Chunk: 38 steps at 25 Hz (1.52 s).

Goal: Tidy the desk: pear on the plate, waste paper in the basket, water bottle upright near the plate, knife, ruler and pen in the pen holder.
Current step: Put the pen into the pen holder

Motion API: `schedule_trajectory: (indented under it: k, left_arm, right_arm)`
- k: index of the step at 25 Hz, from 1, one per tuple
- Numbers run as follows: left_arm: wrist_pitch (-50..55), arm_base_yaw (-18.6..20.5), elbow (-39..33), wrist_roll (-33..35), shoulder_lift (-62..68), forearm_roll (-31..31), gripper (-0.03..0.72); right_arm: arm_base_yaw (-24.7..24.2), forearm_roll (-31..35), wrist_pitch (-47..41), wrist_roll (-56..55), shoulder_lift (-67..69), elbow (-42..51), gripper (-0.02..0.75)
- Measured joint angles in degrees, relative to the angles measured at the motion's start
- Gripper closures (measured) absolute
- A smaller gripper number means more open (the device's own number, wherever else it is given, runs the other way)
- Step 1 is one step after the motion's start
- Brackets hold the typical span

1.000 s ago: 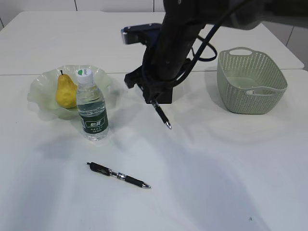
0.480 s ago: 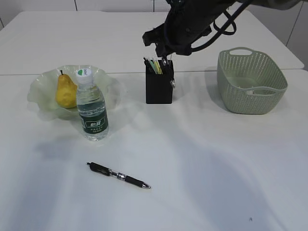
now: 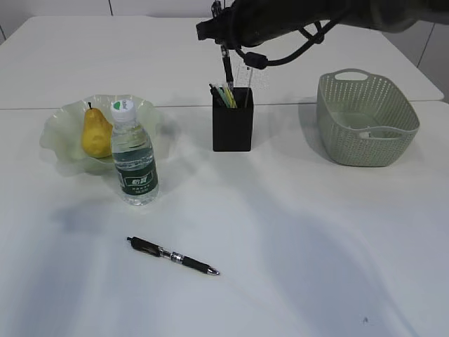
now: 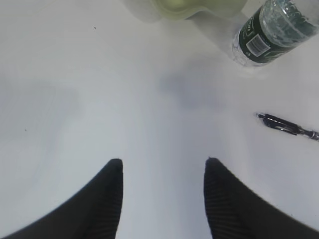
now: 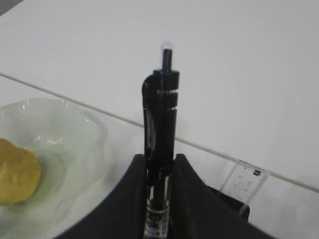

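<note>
- Right gripper: dark fingers pinched narrowly around the barrel of a black click pen, which stands upright between them with its push button on top; in the exterior view this held pen hangs tip down just above the plain matte black square pen holder
- Left gripper: two black fingers set well apart over bare table, nothing between them
- Pen holder: stands upright between plate and basket, with several slim items showing above its rim; a short clear plastic ruler with black marks juts out of it in the right wrist view
- Yellow pear with a short dark stem: rests upright in the translucent pale green glass plate with a ruffled rim
- Small clear water bottle with a dark green label and white cap: upright, just in front of the plate
- Second black pen: lies flat on the large white desk, well apart from the holder
- Sage green perforated plastic basket with loop handles: at the right; contents too unclear to name
</note>
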State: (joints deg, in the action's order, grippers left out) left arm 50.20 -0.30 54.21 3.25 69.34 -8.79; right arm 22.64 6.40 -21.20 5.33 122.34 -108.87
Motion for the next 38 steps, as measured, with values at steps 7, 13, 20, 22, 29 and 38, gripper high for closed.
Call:
schedule_trajectory:
  k: [7, 13, 20, 22, 29, 38]
  left_arm:
    - [0.00, 0.00, 0.00, 0.00, 0.00, 0.00, 0.317]
    - [0.00, 0.00, 0.00, 0.00, 0.00, 0.00, 0.317]
    - [0.00, 0.00, 0.00, -0.04, 0.00, 0.00, 0.317]
    - [-0.12, 0.00, 0.00, -0.04, 0.00, 0.00, 0.317]
    - [-1.27, 0.00, 0.00, -0.04, 0.00, 0.00, 0.317]
    - [-1.41, 0.00, 0.00, -0.04, 0.00, 0.00, 0.317]
  right_arm:
    - [0.00, -0.44, 8.54, 0.00, 4.40, 0.00, 0.654]
    - [-1.18, -0.56, 12.05, 0.00, 7.02, 0.00, 0.654]
    - [-3.50, -0.56, 13.38, 0.00, 8.60, 0.00, 0.654]
    - [-3.47, -0.56, 13.51, 0.00, 8.85, 0.00, 0.654]
    - [-3.47, -0.56, 13.62, 0.00, 9.90, 0.00, 0.654]
    - [-3.47, -0.56, 10.94, 0.00, 11.81, 0.00, 0.654]
